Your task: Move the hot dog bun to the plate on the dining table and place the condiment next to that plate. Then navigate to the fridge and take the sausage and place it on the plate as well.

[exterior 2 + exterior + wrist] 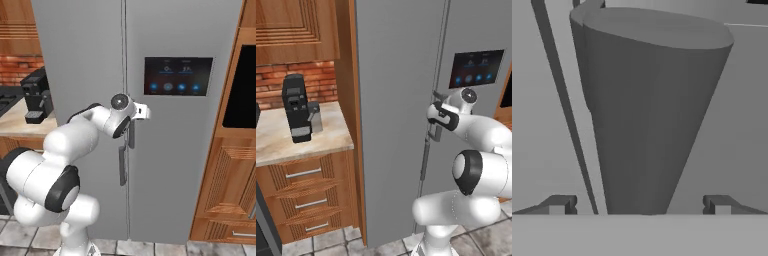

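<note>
The tall grey steel fridge [391, 100] [85, 55] stands right in front of me with both doors shut; its dark display panel [177, 75] is on the right door. My gripper [639, 205] is open, level with the top of a long vertical door handle [647, 125]. The handle stands between the two fingertips [559, 205] with a gap on each side. In the base views the hand [440, 111] [137, 112] sits against the seam between the doors. The hot dog bun, plate, dining table, condiment and sausage are out of view.
Left of the fridge, a black coffee machine [298, 107] [35, 97] stands on a marbled counter [276, 145] with wooden drawers. On the right is a wooden cabinet column [225, 175] with a dark oven opening [242, 85]. Grey floor tiles [486, 240] lie below.
</note>
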Controlling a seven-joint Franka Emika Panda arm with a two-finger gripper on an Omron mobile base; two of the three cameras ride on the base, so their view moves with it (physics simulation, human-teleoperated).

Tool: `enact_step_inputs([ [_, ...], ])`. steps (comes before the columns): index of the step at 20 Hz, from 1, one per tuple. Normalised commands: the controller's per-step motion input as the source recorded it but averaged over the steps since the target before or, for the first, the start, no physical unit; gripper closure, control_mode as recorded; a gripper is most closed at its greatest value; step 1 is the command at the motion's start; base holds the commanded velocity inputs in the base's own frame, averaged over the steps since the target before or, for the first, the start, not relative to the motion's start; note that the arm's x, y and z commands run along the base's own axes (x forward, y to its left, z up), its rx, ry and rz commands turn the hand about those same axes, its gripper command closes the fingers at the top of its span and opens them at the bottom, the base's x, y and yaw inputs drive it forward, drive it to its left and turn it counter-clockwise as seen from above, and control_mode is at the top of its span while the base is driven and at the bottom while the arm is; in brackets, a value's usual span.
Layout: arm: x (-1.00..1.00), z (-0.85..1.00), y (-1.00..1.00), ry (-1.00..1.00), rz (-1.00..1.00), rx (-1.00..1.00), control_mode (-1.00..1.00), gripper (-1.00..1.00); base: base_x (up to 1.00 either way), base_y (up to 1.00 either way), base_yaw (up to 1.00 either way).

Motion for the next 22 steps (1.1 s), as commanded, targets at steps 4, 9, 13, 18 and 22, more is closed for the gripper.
enact_step_inputs([
  [4,0.35,-0.24,-0.03,0.00,0.03,0.00,-1.00,1.00,0.00,0.00,0.00],
  [9,-0.02,-0.14,-0.39,-0.04,0.01,0.00,-1.00,1.00,0.00,0.00,0.00],
  [13,-0.25,-0.01,-0.86,-0.07,0.00,0.00,-1.00,1.00,0.00,0.00,0.00],
  [18,-0.47,-0.04,-1.00,-0.04,0.00,0.00,-1.00,1.00,0.00,0.00,0.00],
  [22,-0.80,-0.11,-1.00,-0.07,0.00,0.00,-1.00,1.00,0.00,0.00,0.00],
])
